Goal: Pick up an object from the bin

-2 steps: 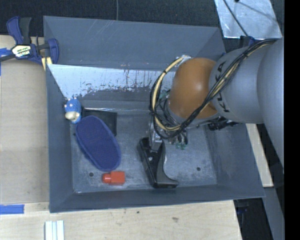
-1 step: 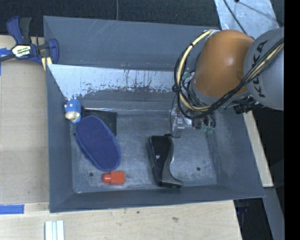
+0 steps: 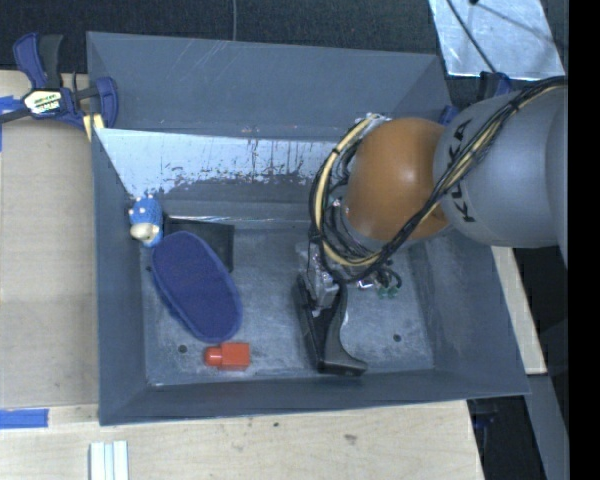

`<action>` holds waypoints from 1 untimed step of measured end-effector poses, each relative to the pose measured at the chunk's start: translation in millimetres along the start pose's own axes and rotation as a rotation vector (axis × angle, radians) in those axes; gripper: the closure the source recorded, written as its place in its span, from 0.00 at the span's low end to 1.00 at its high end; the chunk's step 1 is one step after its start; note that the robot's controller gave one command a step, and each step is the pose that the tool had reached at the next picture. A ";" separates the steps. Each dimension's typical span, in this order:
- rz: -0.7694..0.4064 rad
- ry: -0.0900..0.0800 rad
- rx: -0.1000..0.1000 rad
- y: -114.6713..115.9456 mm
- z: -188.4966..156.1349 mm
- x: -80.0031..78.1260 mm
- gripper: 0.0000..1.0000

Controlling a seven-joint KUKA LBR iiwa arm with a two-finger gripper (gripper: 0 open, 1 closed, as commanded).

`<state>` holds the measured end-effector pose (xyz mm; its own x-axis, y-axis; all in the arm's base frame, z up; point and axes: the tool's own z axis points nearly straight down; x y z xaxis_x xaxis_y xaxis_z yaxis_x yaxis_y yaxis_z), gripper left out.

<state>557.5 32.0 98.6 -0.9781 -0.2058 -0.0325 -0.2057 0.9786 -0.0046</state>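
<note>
The pincer (image 3: 328, 346) stands low on the bin's (image 3: 270, 88) floor at lower centre; whether it is wide or narrow I cannot tell. The grey arm (image 3: 510, 168) reads "KUKA". A small orange-red block (image 3: 227, 356) lies apart to its left, with a blue oval pad (image 3: 195, 286) above the block.

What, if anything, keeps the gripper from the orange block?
Nothing visible, so probably yes: the gripper is at the bin floor, and the orange block lies toward the view's left by the front wall, with bare floor between. The blue pad lies beside it, not over it.
</note>
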 end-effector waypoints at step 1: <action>-0.008 0.021 -0.003 1.3 -94.2 18.8 1.00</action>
<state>535.8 29.2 192.1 -0.9768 -0.2139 -0.0111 -0.2138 0.9769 -0.0022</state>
